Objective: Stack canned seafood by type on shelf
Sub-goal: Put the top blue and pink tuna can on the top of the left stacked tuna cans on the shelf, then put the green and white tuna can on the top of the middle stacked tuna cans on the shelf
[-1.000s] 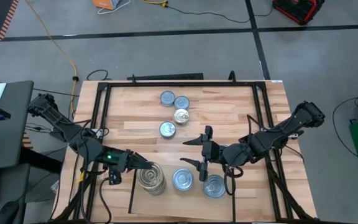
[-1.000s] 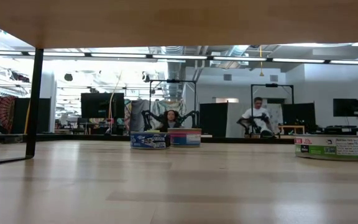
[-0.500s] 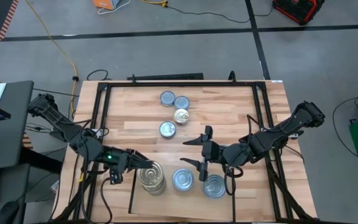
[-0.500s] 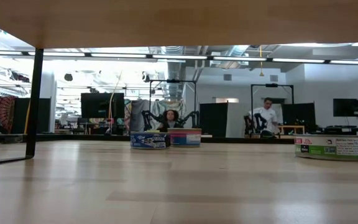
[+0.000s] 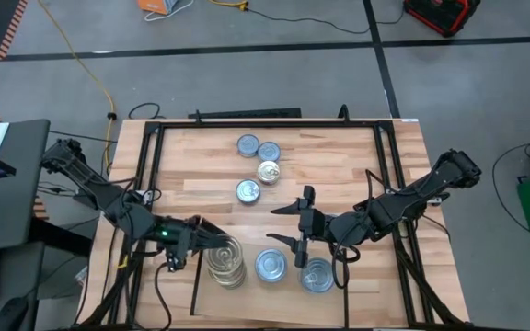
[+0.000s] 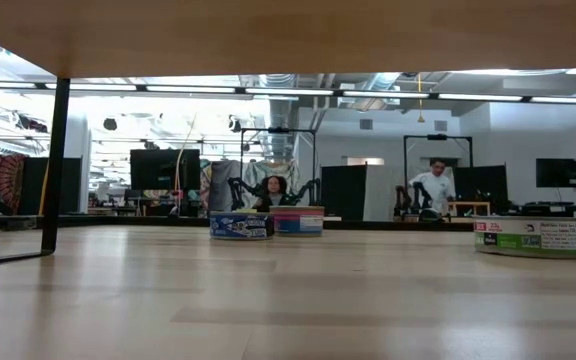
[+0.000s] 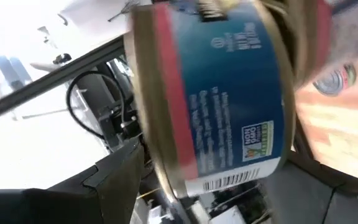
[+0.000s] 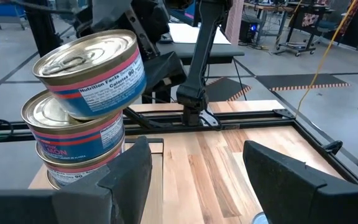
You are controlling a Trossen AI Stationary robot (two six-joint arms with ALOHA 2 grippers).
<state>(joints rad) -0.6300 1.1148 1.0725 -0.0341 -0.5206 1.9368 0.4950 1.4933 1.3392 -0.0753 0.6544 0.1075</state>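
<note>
My left gripper [image 5: 212, 244] is shut on a gold-topped tin [image 8: 89, 65] with a blue and red side, over the stack of like tins [image 5: 224, 264] at the left end of the light-wood shelf [image 5: 247, 299]. My right gripper [image 5: 286, 224] hangs open just beyond the shelf, its fingers pointing toward the stack. Two silver-topped tins [image 5: 270, 266] [image 5: 317, 275] stand flat on the shelf right of the stack. Farther back, three silver-topped tins [image 5: 248, 145] [image 5: 269, 151] [image 5: 247, 191] and a gold one [image 5: 268, 172] sit flat on the table. My left gripper holds the top tin by its side wall [image 7: 229, 106], coming at it about level from the table's left. The tin is tilted, its gold top tipped toward the table's near side, and its lower rim [image 8: 73, 112] seems to rest on the tin beneath.
A black metal frame [image 5: 145, 175] runs round the table's edges, and thin black bars [image 5: 194, 290] [image 5: 343, 276] bound the shelf. Bare wood lies between the far tins and the shelf. In the low view, people show far off in the room.
My left gripper has turned a little almost in place, keeping the tin over the stack. My right arm has kept still.
</note>
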